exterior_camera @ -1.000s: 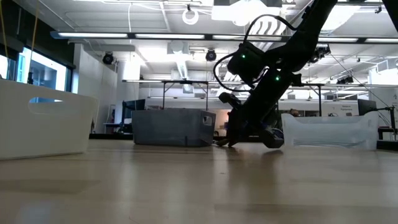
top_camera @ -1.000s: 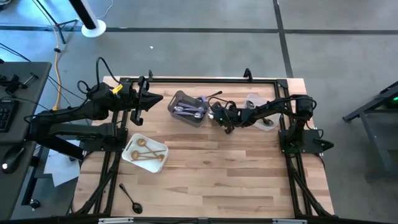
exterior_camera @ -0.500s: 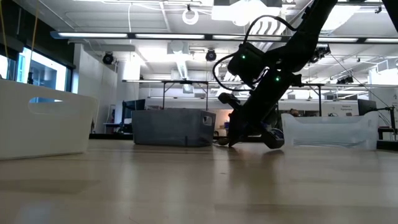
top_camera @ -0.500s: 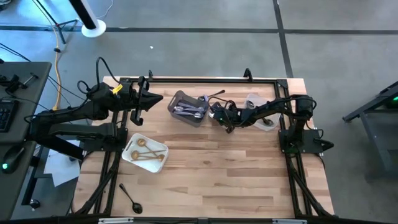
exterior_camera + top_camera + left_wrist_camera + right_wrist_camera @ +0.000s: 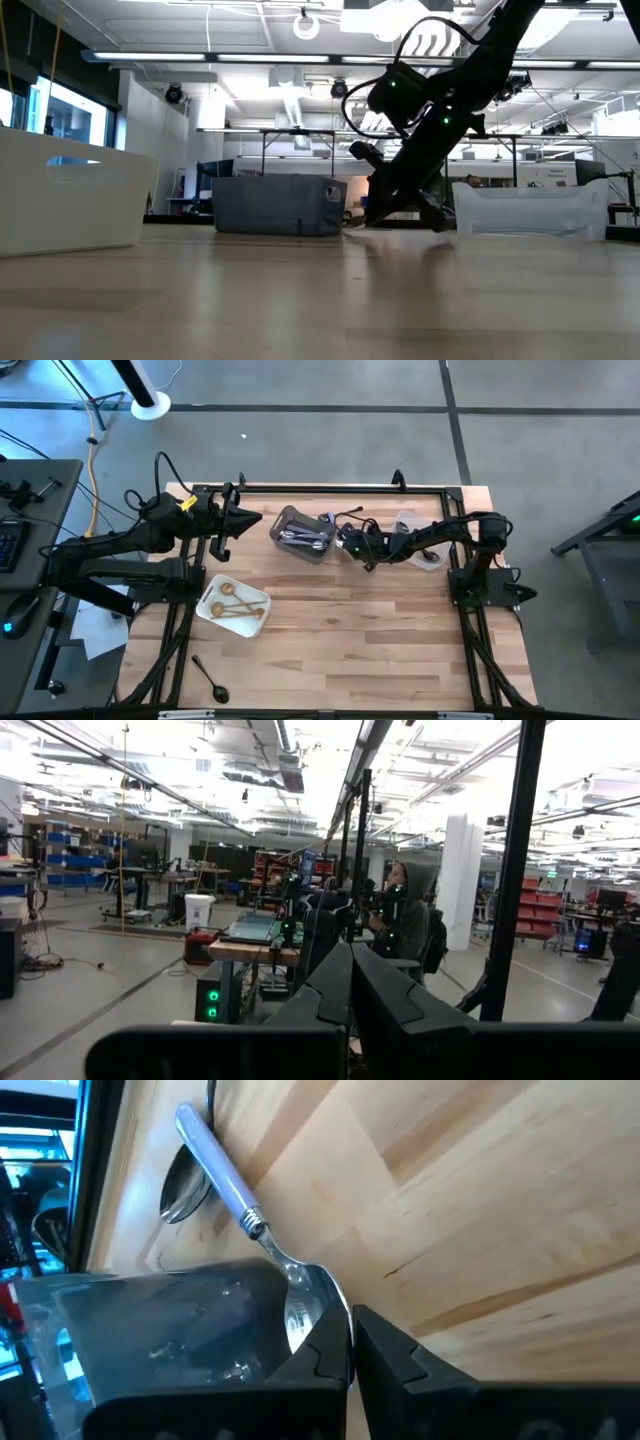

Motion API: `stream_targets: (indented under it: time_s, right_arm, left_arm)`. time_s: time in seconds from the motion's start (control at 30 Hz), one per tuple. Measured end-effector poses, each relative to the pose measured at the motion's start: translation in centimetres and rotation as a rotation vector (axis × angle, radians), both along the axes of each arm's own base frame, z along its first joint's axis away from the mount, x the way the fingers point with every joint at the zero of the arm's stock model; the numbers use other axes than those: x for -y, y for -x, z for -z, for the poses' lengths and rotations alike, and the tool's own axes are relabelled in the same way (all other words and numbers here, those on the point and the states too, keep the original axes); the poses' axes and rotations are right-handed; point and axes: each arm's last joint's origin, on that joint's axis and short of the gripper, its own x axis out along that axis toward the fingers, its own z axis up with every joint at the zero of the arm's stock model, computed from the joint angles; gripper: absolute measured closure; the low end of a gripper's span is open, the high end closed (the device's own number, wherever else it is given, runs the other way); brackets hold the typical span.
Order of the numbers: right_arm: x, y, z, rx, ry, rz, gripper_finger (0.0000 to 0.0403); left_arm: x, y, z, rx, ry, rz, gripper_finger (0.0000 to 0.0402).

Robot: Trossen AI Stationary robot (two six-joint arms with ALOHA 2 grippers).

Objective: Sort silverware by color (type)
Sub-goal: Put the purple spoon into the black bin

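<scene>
My right gripper (image 5: 350, 543) reaches across the far middle of the table, between the grey bin (image 5: 303, 532) and the clear tub (image 5: 421, 541). It is shut on a lilac-handled spoon (image 5: 225, 1170). A black spoon (image 5: 183, 1188) lies on the wood just beyond that handle. Silver pieces lie inside the grey bin. Gold spoons (image 5: 236, 607) lie in the white tray (image 5: 212, 616). Another black spoon (image 5: 212, 680) lies on the table at the near left. My left gripper (image 5: 247, 520) waits shut by the far left edge, above the table. My right gripper (image 5: 350, 1348) pinches the lilac spoon by its shiny bowl (image 5: 303, 1302), between the two fingertips. The fingers slant down from the table's right side, roughly in line with the spoon. The handle sticks out ahead of them; I cannot tell whether its free end touches the table.
The grey bin's wall (image 5: 150, 1340) stands close beside my right fingers. In the low view the right gripper (image 5: 373, 214) hangs just above the wood, between the bin (image 5: 275, 205) and the tub (image 5: 530, 212). Bare wood spans the middle and near right.
My right gripper, now shut, has risen a little off the table and shifted slightly toward the grey bin, taking the spoon's bowl end up with it.
</scene>
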Motion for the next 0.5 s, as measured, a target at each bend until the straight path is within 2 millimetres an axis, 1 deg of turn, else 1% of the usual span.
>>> stream_targets:
  time_s: [0.27,0.5]
  right_arm:
    - [-0.1,0.3,-0.7,-0.031,0.024,-0.027,0.0402]
    - [-0.2,0.9,-1.7,-0.084,0.062,-0.098,0.0402]
  left_arm:
    - [0.0,0.0,0.1,-0.011,0.007,0.001,0.0402]
    - [0.0,0.0,0.2,-0.018,0.029,0.007,0.0401]
